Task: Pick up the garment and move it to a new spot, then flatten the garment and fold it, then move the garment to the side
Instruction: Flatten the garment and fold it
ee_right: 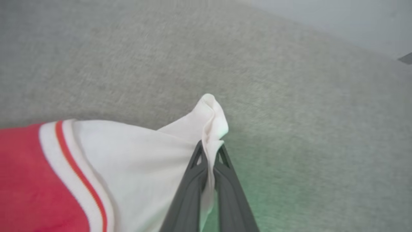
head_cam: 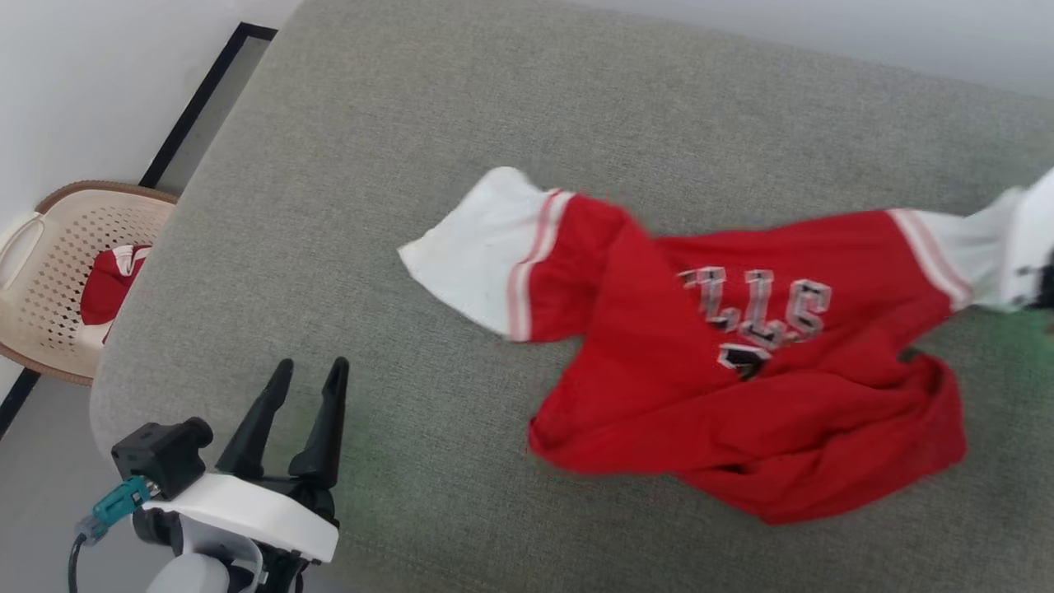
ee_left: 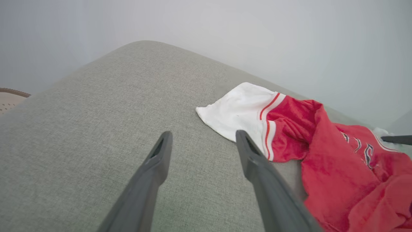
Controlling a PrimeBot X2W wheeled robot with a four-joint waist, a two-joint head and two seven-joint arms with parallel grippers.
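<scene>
Left gripper [head_cam: 311,369]: fingers parted, holding nothing, poised over the near-left corner of the grey fabric surface [head_cam: 412,165]. Right gripper [ee_right: 210,149]: pinched onto a white sleeve of the garment [head_cam: 741,395], which lies rumpled at centre-right. The step in hand appears to be flattening; next, the left gripper likely must take the opposite sleeve. A beige basket [head_cam: 49,272] stands beside the white wall [head_cam: 82,66]
</scene>
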